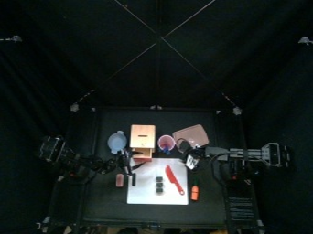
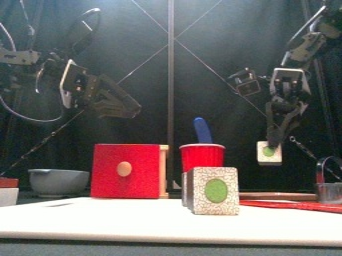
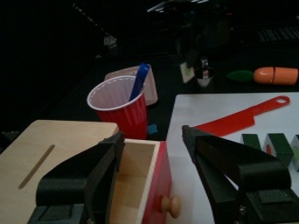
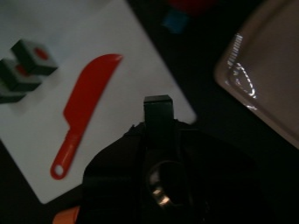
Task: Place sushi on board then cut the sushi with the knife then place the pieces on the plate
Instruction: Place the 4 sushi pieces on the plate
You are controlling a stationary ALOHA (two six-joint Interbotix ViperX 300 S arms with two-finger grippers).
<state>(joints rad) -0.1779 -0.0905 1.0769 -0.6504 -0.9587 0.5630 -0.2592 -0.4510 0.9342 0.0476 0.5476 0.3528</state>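
The dark green sushi roll (image 1: 159, 186) lies on the white board (image 1: 145, 194), standing near and large in the front view (image 2: 211, 190). A red toy knife (image 1: 177, 178) lies on the board just right of it. Behind the board, the pink plate (image 1: 192, 134) sits at the back right. My left gripper (image 1: 124, 167) hovers open above the wooden box (image 3: 70, 157), holding nothing. Over the board's right edge, above the red knife (image 4: 87, 101), hangs my right gripper (image 1: 192, 164), its jaws holding a sushi piece.
A red cup (image 2: 202, 158) holding a blue knife (image 2: 203, 130) stands behind the board, beside the box with its red drawer front (image 2: 123, 170). The blue-grey bowl (image 1: 117, 141) is at the back left. Small orange toys (image 1: 195, 191) lie off the board's sides.
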